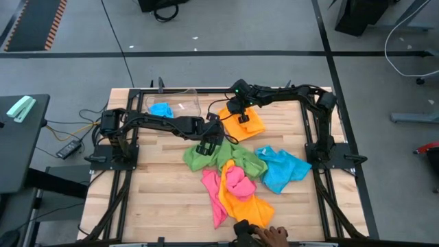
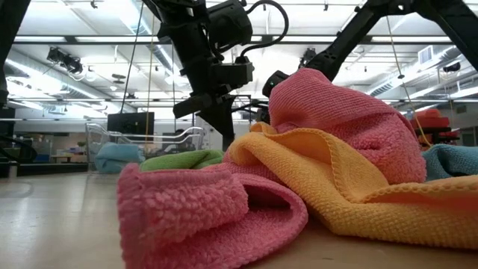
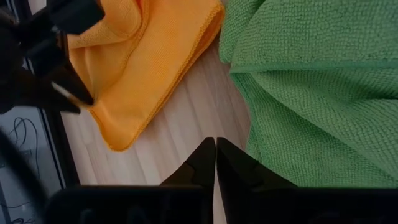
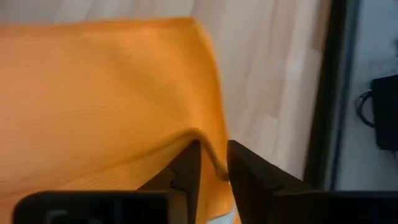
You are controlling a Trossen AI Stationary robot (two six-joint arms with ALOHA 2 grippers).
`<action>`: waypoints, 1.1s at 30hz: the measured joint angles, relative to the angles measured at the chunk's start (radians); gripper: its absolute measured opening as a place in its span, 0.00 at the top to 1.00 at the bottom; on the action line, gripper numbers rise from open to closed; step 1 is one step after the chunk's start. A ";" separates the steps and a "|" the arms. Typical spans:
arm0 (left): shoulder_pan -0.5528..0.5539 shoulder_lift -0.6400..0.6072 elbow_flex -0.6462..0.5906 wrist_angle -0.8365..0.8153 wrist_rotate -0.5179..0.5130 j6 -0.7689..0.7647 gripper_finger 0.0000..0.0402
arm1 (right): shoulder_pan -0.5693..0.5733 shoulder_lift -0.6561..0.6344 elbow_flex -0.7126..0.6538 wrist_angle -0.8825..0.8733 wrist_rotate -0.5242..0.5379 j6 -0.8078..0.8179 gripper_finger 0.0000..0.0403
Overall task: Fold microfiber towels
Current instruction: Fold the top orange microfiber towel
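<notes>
Orange towel [image 1: 245, 123] lies folded at the far side of the bench [image 1: 158, 206], near the clear bin [image 1: 180, 101], which holds a blue towel [image 1: 162, 109]. Right tool [image 4: 213, 163] sits at its edge with fingers a little apart and an orange hem between them; whether it pinches or is letting go, I cannot tell. Left tool [image 3: 215, 158] hangs over bare wood between this towel and the green towel [image 1: 212, 156], fingers pressed together, nothing in them.

Unfolded heap nearer the front: green, pink towel [image 1: 233, 182], second orange towel [image 1: 250, 202], light blue towel [image 1: 281, 168], overlapping.

Risk, as I judge it: if the hem snags on a finger as the right tool lifts, the fold drags open.

Hidden: the low view is blocked by the heap; fold layers are not countable. A person's hand [image 1: 271, 235] shows at the front edge.
</notes>
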 joint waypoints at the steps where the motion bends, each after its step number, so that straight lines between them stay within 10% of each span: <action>1: 0.000 0.000 0.000 0.002 0.000 0.000 0.94 | 0.000 0.000 0.000 0.012 0.000 -0.001 0.75; 13: 0.000 0.000 0.000 0.001 0.000 -0.028 0.95 | 0.003 -0.026 -0.001 0.076 -0.015 0.051 0.51; 24: 0.000 0.000 0.000 0.011 0.001 -0.026 0.94 | -0.030 -0.181 0.000 -0.247 -0.067 0.020 0.54; 33: 0.000 0.000 0.000 0.014 0.001 -0.025 0.96 | -0.007 -0.174 -0.055 -0.372 0.118 -0.059 0.58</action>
